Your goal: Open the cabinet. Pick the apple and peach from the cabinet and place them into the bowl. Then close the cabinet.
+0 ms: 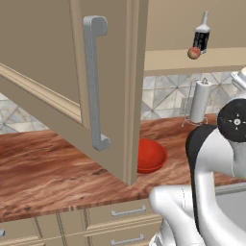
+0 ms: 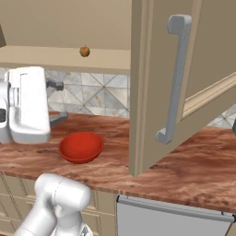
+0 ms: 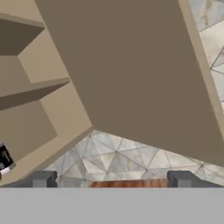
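The bowl (image 2: 81,146) sits on the counter (image 2: 193,170) below the open cabinet (image 2: 156,87), nothing inside.

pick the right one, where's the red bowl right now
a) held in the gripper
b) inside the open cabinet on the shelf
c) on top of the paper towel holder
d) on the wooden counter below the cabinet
d, the red bowl sits empty on the wooden counter, below the cabinet whose door stands swung open.
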